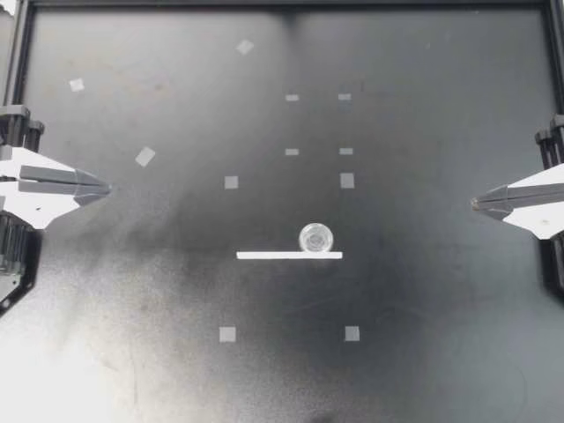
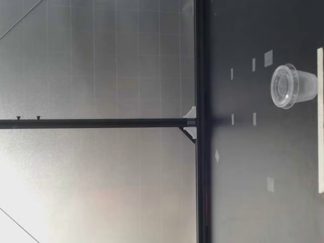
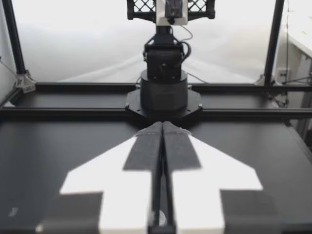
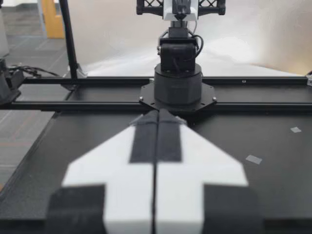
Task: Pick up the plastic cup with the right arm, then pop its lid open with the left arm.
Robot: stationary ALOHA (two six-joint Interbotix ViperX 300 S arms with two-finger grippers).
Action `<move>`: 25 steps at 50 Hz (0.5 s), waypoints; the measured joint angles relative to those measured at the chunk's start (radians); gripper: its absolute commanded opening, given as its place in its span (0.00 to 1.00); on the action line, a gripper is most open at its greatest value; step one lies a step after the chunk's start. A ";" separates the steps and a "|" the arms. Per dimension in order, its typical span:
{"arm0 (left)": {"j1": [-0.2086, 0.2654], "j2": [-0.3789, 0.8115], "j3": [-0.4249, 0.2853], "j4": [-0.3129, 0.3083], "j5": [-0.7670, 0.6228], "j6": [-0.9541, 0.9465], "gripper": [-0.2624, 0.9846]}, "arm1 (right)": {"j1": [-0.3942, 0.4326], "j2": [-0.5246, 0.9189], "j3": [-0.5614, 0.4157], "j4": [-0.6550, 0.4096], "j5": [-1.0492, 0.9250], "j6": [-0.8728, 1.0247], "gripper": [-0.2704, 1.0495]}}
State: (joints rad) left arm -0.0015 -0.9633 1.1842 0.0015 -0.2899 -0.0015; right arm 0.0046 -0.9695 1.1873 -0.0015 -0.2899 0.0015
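Observation:
A small clear plastic cup point(image 1: 315, 237) stands upright on the black table, touching the far side of a white strip point(image 1: 289, 256) near the middle. The low view shows the same cup point(image 2: 293, 86) upright, its rim up, beside the strip point(image 2: 320, 119). My left gripper point(image 1: 104, 188) rests at the table's left edge, shut and holding nothing. My right gripper point(image 1: 477, 203) rests at the right edge, also shut and holding nothing. Both point toward the middle, far from the cup. In each wrist view the fingers point(image 3: 146, 151) point(image 4: 144, 141) lie pressed together, facing the other arm's base.
Several small grey tape squares point(image 1: 231, 182) dot the table point(image 1: 423, 291) around the cup. A black frame rail point(image 1: 282, 5) borders the far edge, with upright posts point(image 3: 10, 39) at the corners. The other arm's base point(image 3: 165, 87) point(image 4: 178, 87) stands across the table in each wrist view.

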 measured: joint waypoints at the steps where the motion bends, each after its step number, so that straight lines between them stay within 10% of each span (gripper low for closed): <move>1: 0.000 0.000 0.005 0.000 -0.002 0.000 0.25 | 0.002 0.000 0.000 0.000 0.000 0.000 0.22; 12: -0.002 0.012 0.060 0.000 -0.014 -0.003 0.17 | 0.000 0.017 0.040 0.000 0.000 0.011 0.15; 25: -0.002 0.204 -0.120 0.000 0.048 0.008 0.17 | 0.000 0.138 0.014 0.000 -0.028 0.052 0.16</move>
State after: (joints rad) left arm -0.0031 -0.7593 1.0646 0.0015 -0.2424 0.0061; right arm 0.0046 -0.8314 1.2011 -0.0015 -0.3175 0.0537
